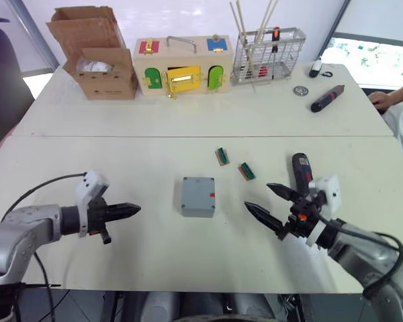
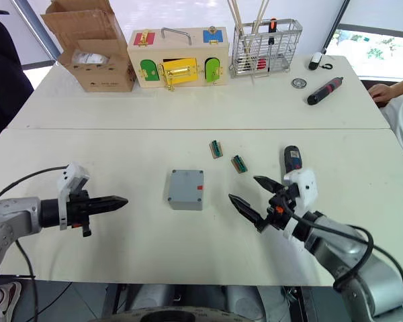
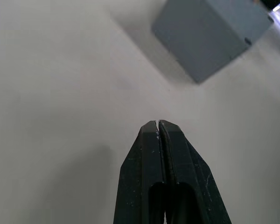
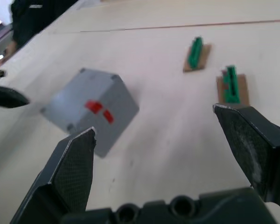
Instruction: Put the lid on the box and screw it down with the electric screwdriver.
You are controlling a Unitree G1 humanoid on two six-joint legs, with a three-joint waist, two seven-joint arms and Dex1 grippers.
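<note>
The small grey box point(image 1: 198, 210) stands mid-table with a red mark on the side facing my right arm. A flat grey lid point(image 1: 197, 191) with corner holes appears to sit on top of it. The black electric screwdriver point(image 1: 300, 170) lies on the table just behind my right gripper, partly hidden by it. My right gripper point(image 1: 258, 196) is open and empty, a short way to the right of the box and pointing at it; the box point(image 4: 91, 107) lies ahead of it in the right wrist view. My left gripper point(image 1: 131, 209) is shut and empty, to the left of the box point(image 3: 210, 37).
Two green parts on brown cards point(image 1: 221, 155) point(image 1: 246, 171) lie behind the box. Along the far side stand a cardboard carton point(image 1: 94, 54), a wooden latch box point(image 1: 181, 67) and a wire basket point(image 1: 267, 54). A pen-like screwdriver point(image 1: 327, 98) and a person's hand point(image 1: 383, 99) are far right.
</note>
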